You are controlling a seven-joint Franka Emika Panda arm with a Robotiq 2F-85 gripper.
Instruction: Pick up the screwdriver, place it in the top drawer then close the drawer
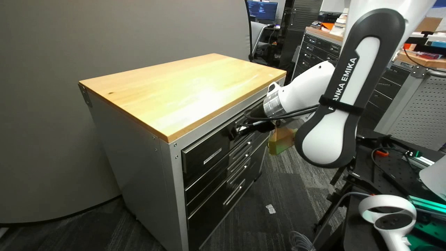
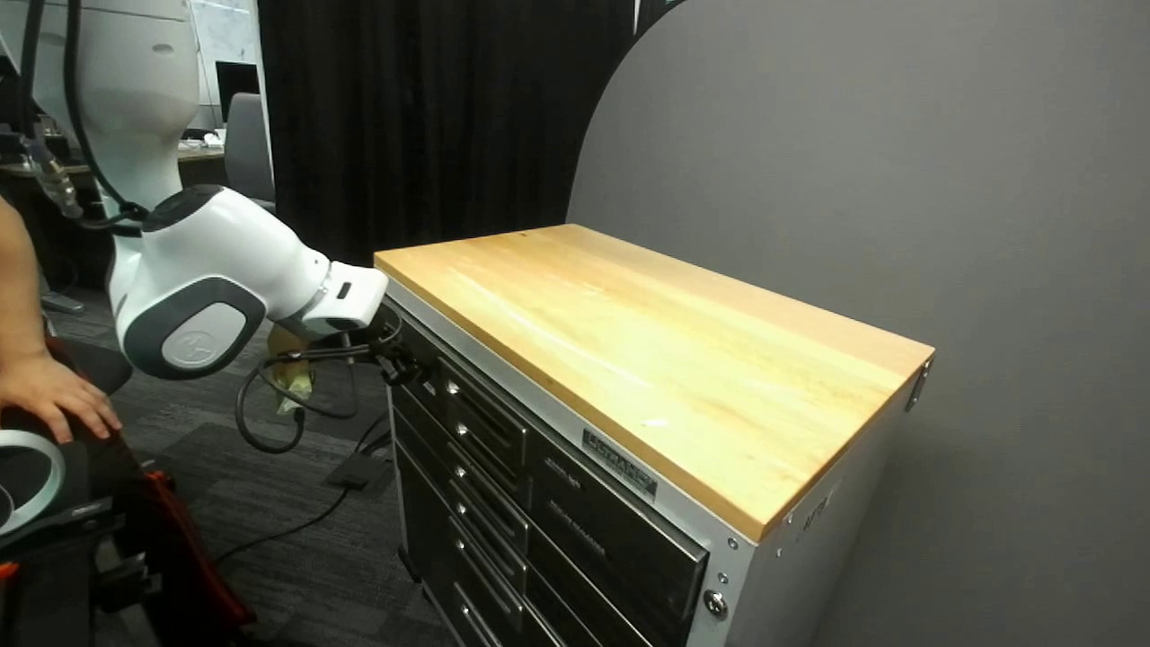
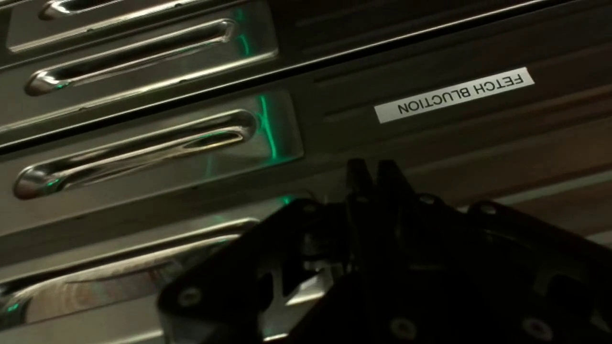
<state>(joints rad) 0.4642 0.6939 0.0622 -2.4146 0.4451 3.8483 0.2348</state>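
The screwdriver is hidden or out of view in all views. The top drawer, with its dark front (image 1: 195,158) and silver handle strip, also shows in an exterior view (image 2: 620,539); it looks shut, its front lying against the cabinet frame. My gripper (image 1: 232,133) is right at the drawer fronts near the upper handle strips, as it also is in an exterior view (image 2: 409,370). In the wrist view the gripper's black fingertips (image 3: 373,165) are together with nothing seen between them. They lie over a dark front with a white label (image 3: 454,95). I cannot tell whether they touch it.
The cabinet's wooden top (image 1: 188,90) overhangs just above the gripper. Lower drawers with silver handle strips (image 2: 490,517) lie below. A cable (image 2: 260,413) loops under the wrist. A person's hand (image 2: 63,395) rests at the left. A white controller (image 1: 390,219) lies on a black table.
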